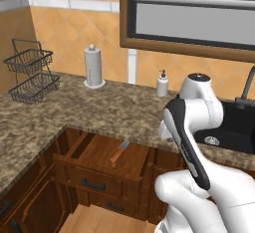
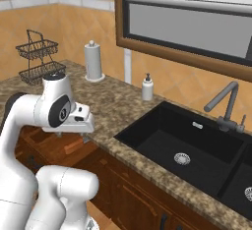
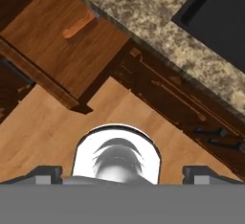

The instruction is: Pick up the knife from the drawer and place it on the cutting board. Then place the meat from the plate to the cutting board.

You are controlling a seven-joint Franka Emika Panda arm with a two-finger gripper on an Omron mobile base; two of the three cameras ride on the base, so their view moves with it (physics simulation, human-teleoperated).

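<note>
The drawer (image 1: 97, 151) is pulled open below the counter corner. Inside it, near the back, lies the knife (image 1: 118, 154), orange handle toward the front and grey blade tip under the counter's edge. The hand view shows the knife (image 3: 79, 25) at upper left on the drawer (image 3: 57, 50) floor. My gripper (image 2: 72, 136) hangs well above the floor to the right of the drawer, pointing down, open with nothing between its fingers (image 3: 45, 173). The cutting board, the meat and the plate are out of view.
A granite counter (image 1: 45, 120) wraps the corner. On it stand a wire basket rack (image 1: 31, 72), a paper towel holder (image 1: 93, 66) and a soap dispenser (image 1: 162, 83). A black sink (image 2: 162, 140) with a faucet (image 2: 224, 103) lies to the right. Cabinet doors (image 3: 191, 117) stand below it.
</note>
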